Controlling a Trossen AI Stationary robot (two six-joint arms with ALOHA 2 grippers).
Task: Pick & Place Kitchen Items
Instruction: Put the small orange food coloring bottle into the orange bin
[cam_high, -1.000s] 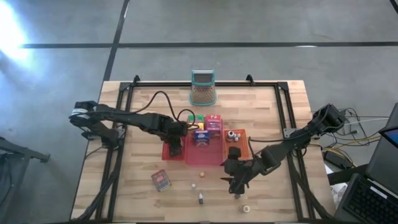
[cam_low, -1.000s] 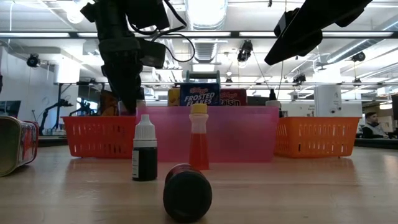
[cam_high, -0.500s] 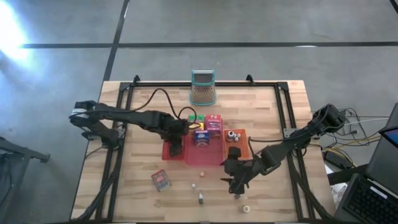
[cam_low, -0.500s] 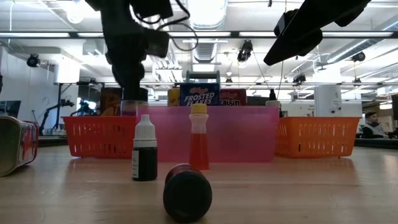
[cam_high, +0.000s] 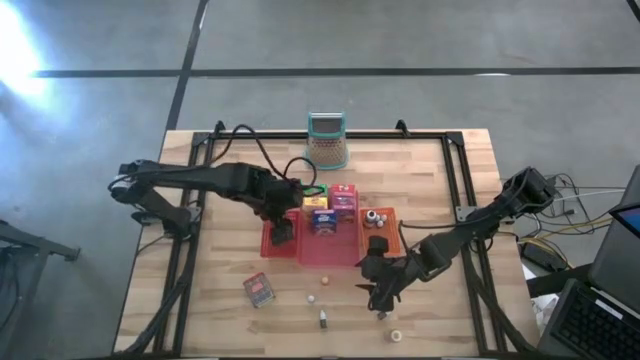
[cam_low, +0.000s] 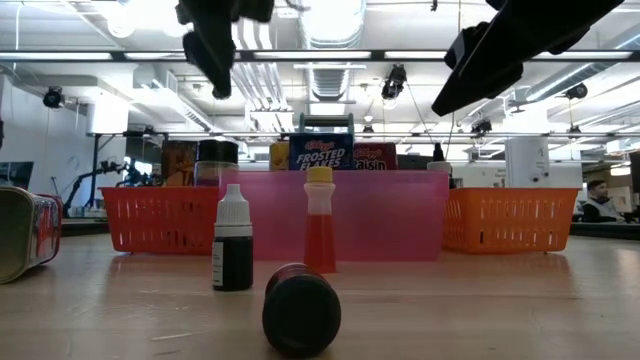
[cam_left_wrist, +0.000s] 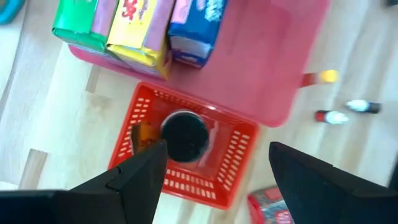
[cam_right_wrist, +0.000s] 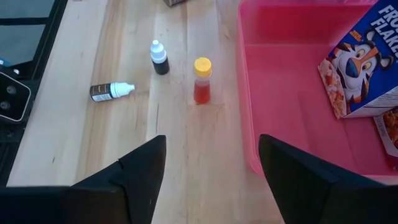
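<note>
Grey concrete floor surrounds a wooden table (cam_high: 220, 320) framed by black rails; behind it, in the low view, a workshop with ceiling lights and a person at the far right edge; at the table's far middle stands a teal-rimmed mesh holder (cam_high: 326, 141); the middle holds a pink tray (cam_high: 340, 248) with a red basket (cam_high: 268, 243) against its left side and an orange basket (cam_high: 392, 222) against its right side.

Boxes in green (cam_high: 315, 190), pink (cam_high: 343, 198) and blue (cam_high: 322, 221) stand in the pink tray's far part; a dark-lidded jar (cam_left_wrist: 185, 135) sits in the red basket beside an orange packet (cam_left_wrist: 145, 133); a few small jars (cam_high: 375, 217) stand in the orange basket's far part.

On the bare table near the trays: a red tin (cam_high: 259, 290) at the left, an upright dark dropper bottle (cam_low: 232, 252), an upright orange bottle (cam_low: 319, 233), and a dark bottle lying on its side (cam_right_wrist: 111, 91); another small item (cam_high: 396, 335) lies nearest, to the right.

Left tool (cam_left_wrist: 211, 180) hangs above the red basket, fingers spread and empty, directly over the jar; right tool (cam_right_wrist: 211, 171) hovers over the table near the pink tray's near right corner, fingers spread, holding nothing; the upright bottles stand in front of it.
</note>
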